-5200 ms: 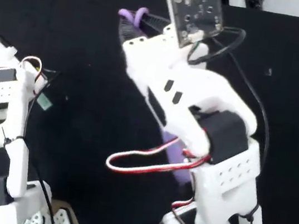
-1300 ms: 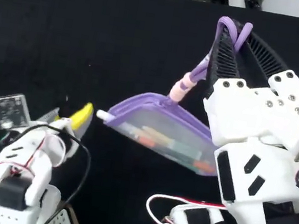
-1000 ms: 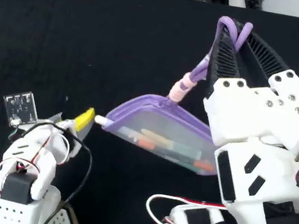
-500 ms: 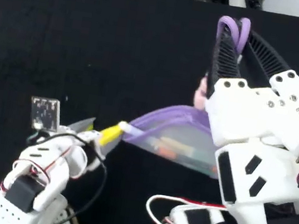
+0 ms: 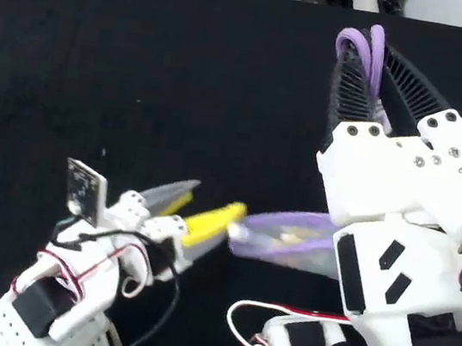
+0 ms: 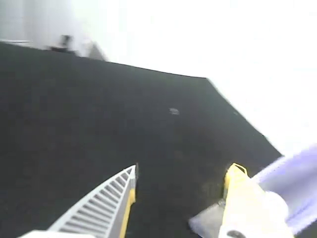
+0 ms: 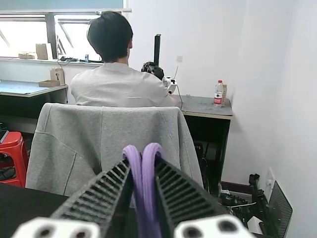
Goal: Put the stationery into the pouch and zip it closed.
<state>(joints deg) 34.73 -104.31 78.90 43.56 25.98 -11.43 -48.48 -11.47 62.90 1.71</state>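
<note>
high view: r tool pinching strap of pouch, l tool spread, touching pouch.

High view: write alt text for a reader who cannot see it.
The raised right pincer grips the purple strap of a translucent purple pouch held above a black table. The left pincer is open, one yellow finger at the pouch's end.

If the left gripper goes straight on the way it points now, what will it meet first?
Probably the purple pouch hanging from the right gripper; its near end lies right beside the yellow finger.
</note>
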